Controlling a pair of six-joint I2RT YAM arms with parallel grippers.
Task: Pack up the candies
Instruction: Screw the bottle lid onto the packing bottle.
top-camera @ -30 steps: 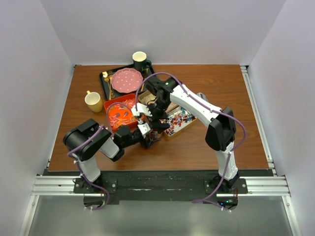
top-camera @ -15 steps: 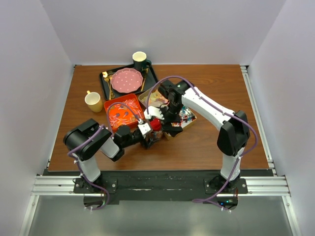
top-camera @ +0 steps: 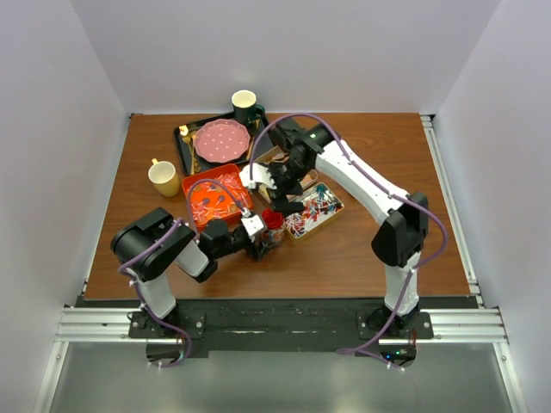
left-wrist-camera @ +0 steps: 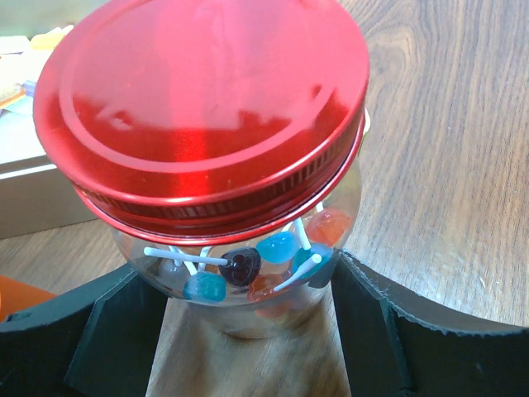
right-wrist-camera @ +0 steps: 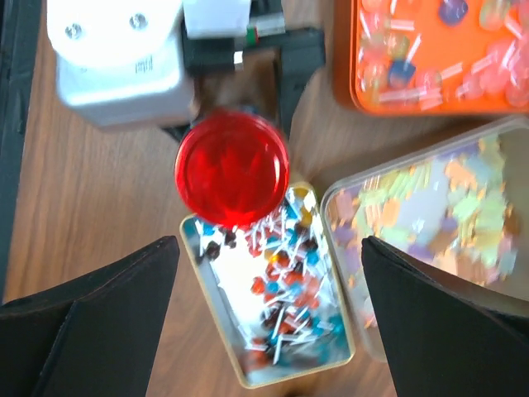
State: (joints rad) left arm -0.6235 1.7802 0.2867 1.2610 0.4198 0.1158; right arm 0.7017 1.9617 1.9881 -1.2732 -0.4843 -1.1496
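A clear jar (left-wrist-camera: 248,256) with a round red lid (left-wrist-camera: 202,107) on it stands on the table and holds several candies on white sticks. My left gripper (left-wrist-camera: 244,289) is shut on the jar, one finger on each side. In the top view the jar (top-camera: 272,231) is at the table's middle front. My right gripper (right-wrist-camera: 269,331) is open and empty, high above a shallow tin (right-wrist-camera: 215,322) with many red, blue and dark candies (right-wrist-camera: 289,289). In the top view it (top-camera: 277,194) hovers behind the jar, beside the tin (top-camera: 312,211).
An orange box (top-camera: 211,200) of candies lies left of the jar and shows in the right wrist view (right-wrist-camera: 430,58). A clear tub (right-wrist-camera: 430,215) holds pastel pieces. A black tray (top-camera: 185,146) with a pink plate (top-camera: 222,140), a dark mug (top-camera: 245,105) and a yellow cup (top-camera: 164,178) stand at the back left.
My right gripper has risen from the jar and moved toward the far side, open. The red lid stays on the jar. The left gripper has not moved.
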